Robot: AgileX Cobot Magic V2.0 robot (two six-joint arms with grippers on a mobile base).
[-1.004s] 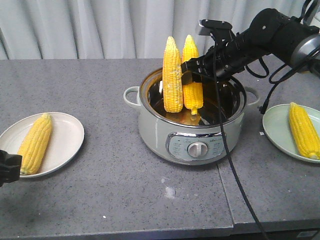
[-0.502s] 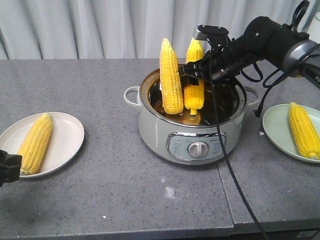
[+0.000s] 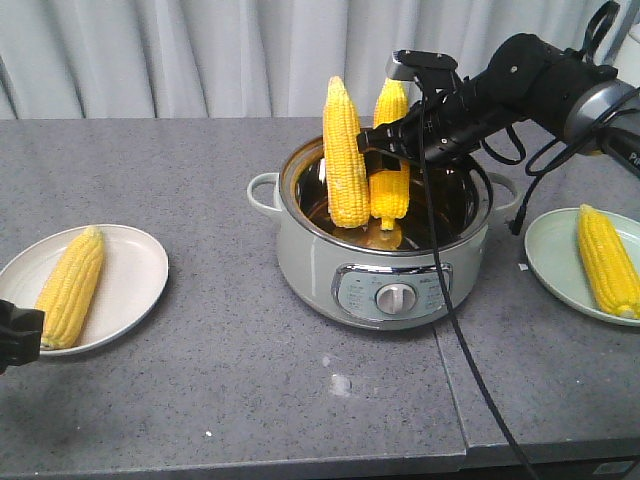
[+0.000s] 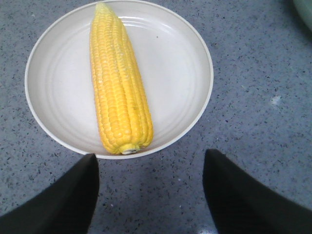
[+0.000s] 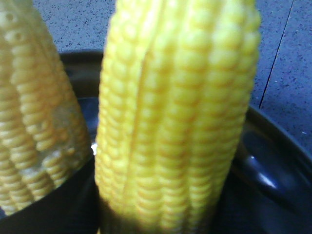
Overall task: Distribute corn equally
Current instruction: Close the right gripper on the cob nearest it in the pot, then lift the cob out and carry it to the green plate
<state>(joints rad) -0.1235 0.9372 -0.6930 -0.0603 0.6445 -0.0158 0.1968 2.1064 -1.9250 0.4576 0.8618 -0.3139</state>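
Observation:
Two corn cobs stand upright in the grey electric pot (image 3: 300,235). My right gripper (image 3: 383,148) is shut on the right-hand cob (image 3: 389,195), gripping its upper half. That cob (image 5: 175,122) fills the right wrist view, held between the dark jaws of the right gripper (image 5: 156,217). The other cob (image 3: 345,165) leans right beside it, seen again as the cob (image 5: 29,126) at the left. A third cob (image 3: 70,285) lies on the white plate (image 3: 140,275). My left gripper (image 4: 151,195) is open over the table just short of that plate (image 4: 195,73), with nothing between its fingers. A fourth cob (image 3: 607,258) lies on the pale green plate (image 3: 545,255).
The pot has side handles (image 3: 262,190) and a control dial (image 3: 396,298) facing front. A black cable (image 3: 455,300) hangs from the right arm across the pot and table. A table seam (image 3: 450,400) runs right of the pot. A curtain (image 3: 200,55) hangs behind.
The right arm has moved only slightly. Both cobs in the pot shifted slightly. The left arm has stayed still.

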